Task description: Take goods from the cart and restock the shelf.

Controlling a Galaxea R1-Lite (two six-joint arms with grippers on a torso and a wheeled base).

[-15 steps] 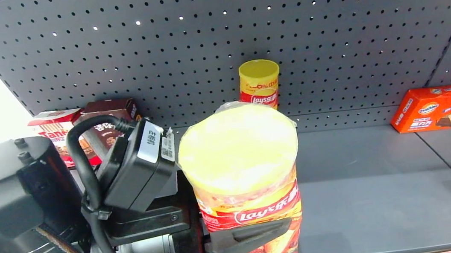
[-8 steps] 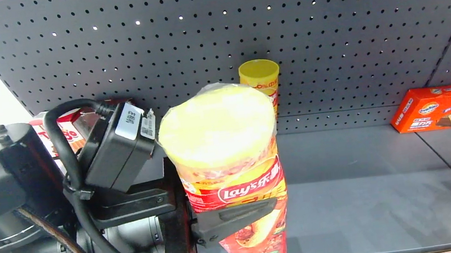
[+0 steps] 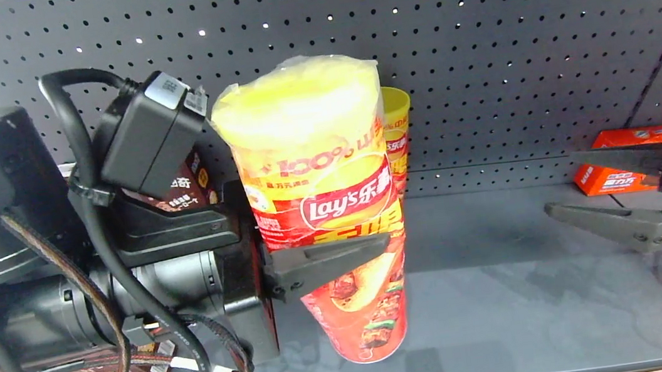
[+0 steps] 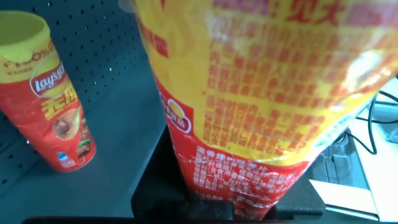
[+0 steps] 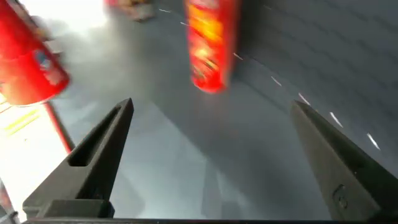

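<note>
Shelf [image 3: 508,290]: left pincer [image 3: 338,242] grips chip can [image 3: 308,151], hiding rear can [image 3: 396,116]; right pincer [image 3: 560,182] agape.

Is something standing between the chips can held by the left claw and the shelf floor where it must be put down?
Nothing visible does. The shelf floor around the chips can is bare. The second can stands behind it by the pegboard, and the open right claw is off to the right.

Glossy, crinkled plastic film wraps the chip can [image 3: 329,173]; my left gripper [image 3: 367,227] looks matt black plastic; the shelf [image 3: 509,297] and its holed back panel [image 3: 477,35], smooth matt grey metal.
</note>
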